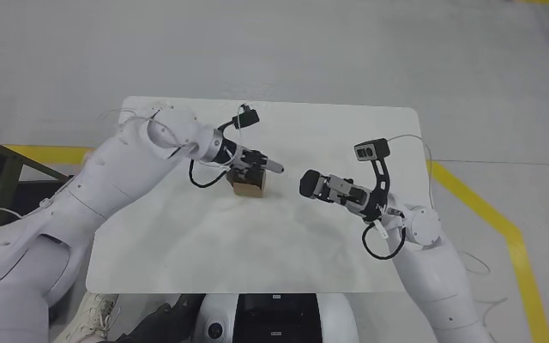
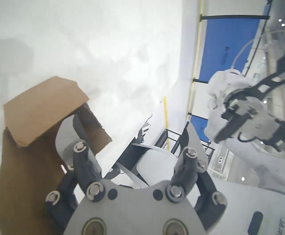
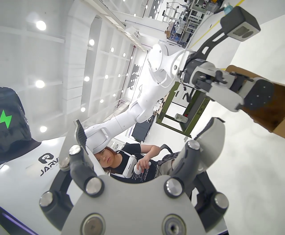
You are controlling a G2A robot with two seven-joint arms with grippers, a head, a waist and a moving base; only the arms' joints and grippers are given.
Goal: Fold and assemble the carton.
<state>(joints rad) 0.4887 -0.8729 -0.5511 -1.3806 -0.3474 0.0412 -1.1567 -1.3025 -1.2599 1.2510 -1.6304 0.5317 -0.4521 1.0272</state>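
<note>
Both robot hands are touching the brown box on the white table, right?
No. Only the left gripper is at the brown box on the white table; the right gripper hangs apart from it, empty. The top view shows the gap.

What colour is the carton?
The carton is plain brown cardboard, no print visible; best seen in the left wrist view.

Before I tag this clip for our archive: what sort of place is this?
Probably a robotics lab or factory-style workshop: a yellow floor line runs beside the white table, with blue partition panels and equipment benches behind.
</note>
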